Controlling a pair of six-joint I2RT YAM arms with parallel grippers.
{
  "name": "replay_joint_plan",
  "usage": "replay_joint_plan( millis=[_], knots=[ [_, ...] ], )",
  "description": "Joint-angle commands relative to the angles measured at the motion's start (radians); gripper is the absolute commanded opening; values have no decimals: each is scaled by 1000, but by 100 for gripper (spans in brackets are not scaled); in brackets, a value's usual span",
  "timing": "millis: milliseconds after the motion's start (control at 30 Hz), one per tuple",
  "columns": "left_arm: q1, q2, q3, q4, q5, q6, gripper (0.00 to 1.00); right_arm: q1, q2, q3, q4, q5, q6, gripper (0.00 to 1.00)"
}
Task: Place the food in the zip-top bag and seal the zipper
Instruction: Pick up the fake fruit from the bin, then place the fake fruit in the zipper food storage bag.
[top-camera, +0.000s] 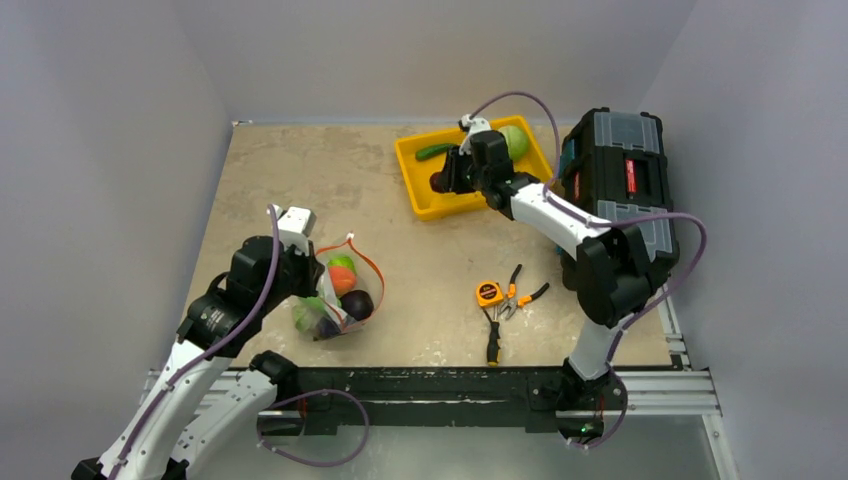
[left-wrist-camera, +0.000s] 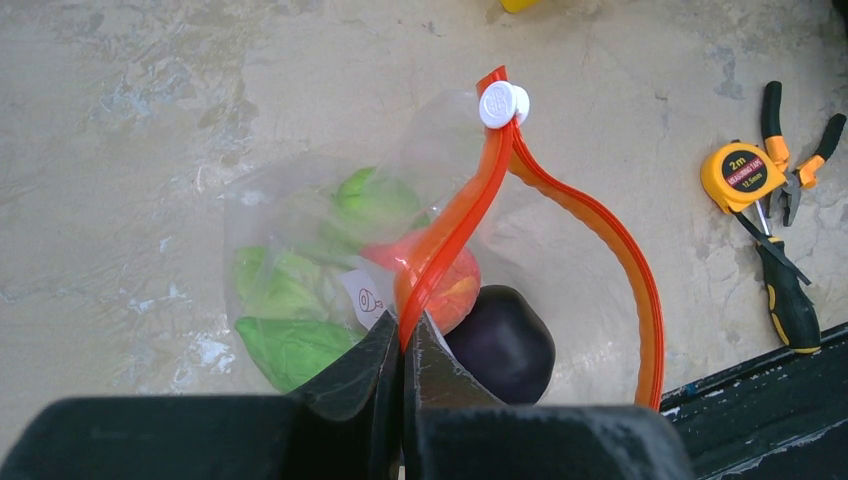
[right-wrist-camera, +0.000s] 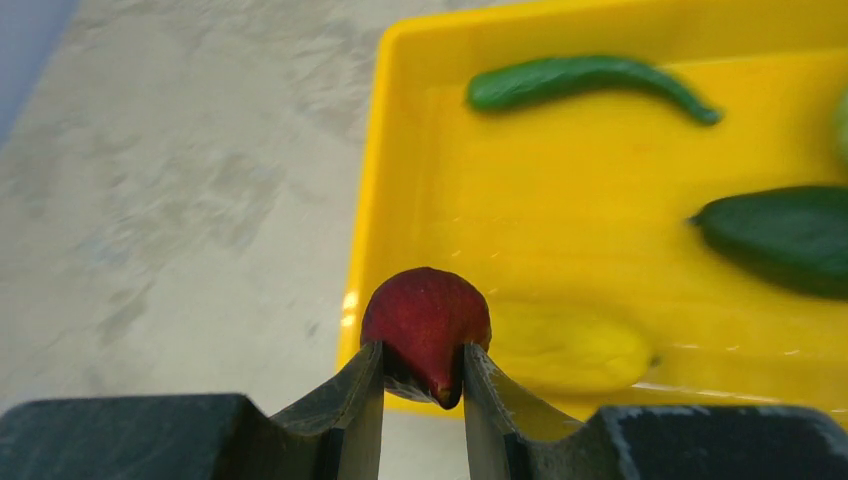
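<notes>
Bag (left-wrist-camera: 300, 240) on desk (left-wrist-camera: 150, 100), floppy n crinkly, pinched at zipper strip (left-wrist-camera: 590, 215) by left claw (left-wrist-camera: 402, 330). Right claw (right-wrist-camera: 424, 375) clamped on red fruit (right-wrist-camera: 426, 315) over tray rim (right-wrist-camera: 368, 220): light, hard, prob slippery, best gripped across middle.

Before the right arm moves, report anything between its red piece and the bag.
Nothing visible: bare table runs from the red piece to the zip-top bag. The tape measure and pliers lie off that line.

We find bare beige tabletop (top-camera: 300, 170) between the clear crinkly zip-top bag (top-camera: 322, 312) and the yellow plastic tray (top-camera: 412, 180). Rightward, an orange tape measure (top-camera: 489, 293), black-and-orange pliers (top-camera: 518, 298) (just beside it) and a black plastic toolbox (top-camera: 615, 150) stand out of the way.
</notes>
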Motion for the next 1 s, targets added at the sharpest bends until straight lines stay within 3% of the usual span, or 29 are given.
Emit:
replay_joint_plan(
  millis=[0, 67, 167, 333, 467, 600, 800, 967],
  knots=[
    [-3, -13, 24, 28, 7, -1, 0, 17, -182, -172, 261, -396, 176, 0],
    [-3, -14, 25, 28, 8, -1, 0, 41, -269, -276, 377, -524, 208, 0],
    [-3, -23, 25, 28, 8, -1, 0, 119, -398, -417, 493, -572, 225, 0],
    [-3, -32, 25, 31, 10, 1, 0, 302, -570, -549, 563, -484, 229, 0],
    [-4, -36, 25, 30, 12, 1, 0, 449, -611, -618, 666, -400, 272, 0],
    [-4, -45, 25, 30, 12, 1, 0, 555, -511, -560, 674, -344, 267, 0],
    [-4, -62, 24, 24, 2, -6, 0, 679, -378, -376, 436, -13, 128, 0],
    [-4, -73, 22, 26, -1, -8, 0, 714, -309, -295, 344, 183, 83, 0]
  ],
)
